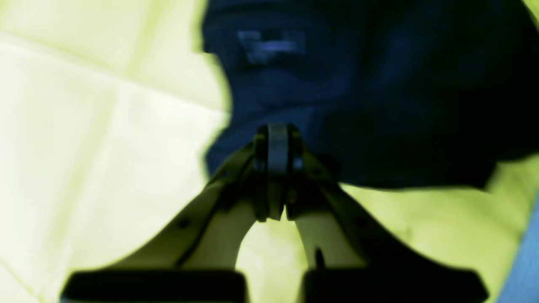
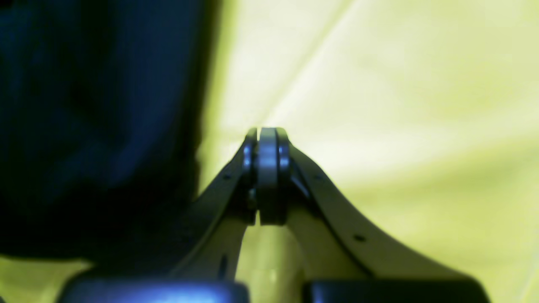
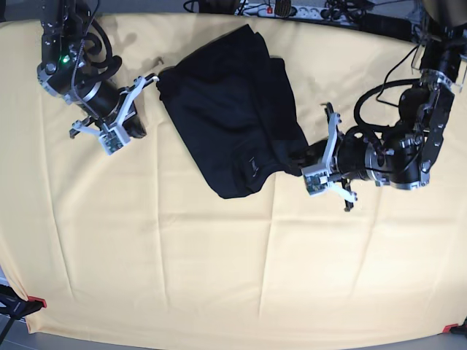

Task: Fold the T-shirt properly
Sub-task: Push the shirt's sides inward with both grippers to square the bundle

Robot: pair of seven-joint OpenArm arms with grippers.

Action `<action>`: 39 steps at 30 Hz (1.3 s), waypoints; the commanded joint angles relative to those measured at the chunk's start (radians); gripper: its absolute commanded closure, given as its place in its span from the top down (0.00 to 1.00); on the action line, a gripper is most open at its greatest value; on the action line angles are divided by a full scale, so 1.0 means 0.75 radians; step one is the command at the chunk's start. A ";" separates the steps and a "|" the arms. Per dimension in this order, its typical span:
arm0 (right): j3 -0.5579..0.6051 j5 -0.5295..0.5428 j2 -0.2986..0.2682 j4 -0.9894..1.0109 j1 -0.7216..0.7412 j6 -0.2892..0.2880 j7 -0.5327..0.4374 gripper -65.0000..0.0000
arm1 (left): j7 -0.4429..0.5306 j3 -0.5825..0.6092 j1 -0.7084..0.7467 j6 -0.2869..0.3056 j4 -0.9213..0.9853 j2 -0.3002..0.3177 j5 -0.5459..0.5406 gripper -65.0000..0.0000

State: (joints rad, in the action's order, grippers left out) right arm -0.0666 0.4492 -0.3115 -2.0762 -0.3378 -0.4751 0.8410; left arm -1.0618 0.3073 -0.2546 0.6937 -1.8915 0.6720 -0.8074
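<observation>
The right gripper (image 3: 151, 78) sits at the T-shirt's (image 3: 230, 109) left edge, fingers pressed together with nothing visibly between them. The T-shirt lies bunched on the yellow table cloth (image 3: 182, 255), mid-table, not yet folded flat. The left gripper (image 3: 305, 154), fingers likewise closed, meets its lower right corner; a pinch cannot be confirmed.

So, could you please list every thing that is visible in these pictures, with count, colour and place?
T-shirt: one, black, bunched at the upper middle of the table cloth, pale label mark showing.
Table cloth: one, yellow, creased, covering the table.
Cables and power strip: several, dark and white, along the far edge.
Clamps: red-tipped, at the near corners.
Left gripper: one, black fingers, shut at the shirt's edge; whether it pinches cloth is unclear.
Right gripper: one, shut, beside the shirt's other edge.
</observation>
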 commanded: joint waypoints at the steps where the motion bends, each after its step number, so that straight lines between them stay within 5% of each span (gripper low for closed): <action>1: -0.014 0.039 -0.011 -0.009 0.004 -0.026 -0.024 0.00 | 0.010 -0.011 0.028 0.003 -0.021 0.026 0.008 0.00; 7: -0.015 0.106 -0.010 0.071 0.003 -0.152 0.002 0.00 | 0.030 -0.011 0.237 0.002 -0.022 0.033 0.324 0.00; 11: -0.015 0.225 -0.009 0.086 -0.011 -0.209 0.075 0.00 | 0.172 -0.011 0.304 -0.038 -0.018 0.035 0.507 0.00; 14: -0.014 0.346 -0.009 0.086 -0.065 -0.289 0.098 0.00 | 0.260 -0.011 0.325 -0.079 0.002 0.034 0.539 0.00; 21: 0.041 0.378 -0.002 0.086 -0.138 -0.297 0.096 0.00 | 0.432 -0.011 0.321 -0.091 0.100 0.019 0.562 0.00; 28: 0.115 0.378 -0.002 0.085 -0.159 -0.297 0.090 0.00 | 0.669 -0.010 0.202 -0.030 0.415 -0.144 0.717 0.00; 39: 0.115 0.368 0.006 0.085 -0.203 -0.297 0.092 0.00 | 0.718 0.162 -0.170 -0.012 0.772 -0.382 0.745 0.00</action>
State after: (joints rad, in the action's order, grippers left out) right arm 0.0238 0.7124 -0.2993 -1.9968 -0.4904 -0.6926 0.9245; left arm -0.4999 0.4278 -0.3691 0.6895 -1.3094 0.3843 -0.2695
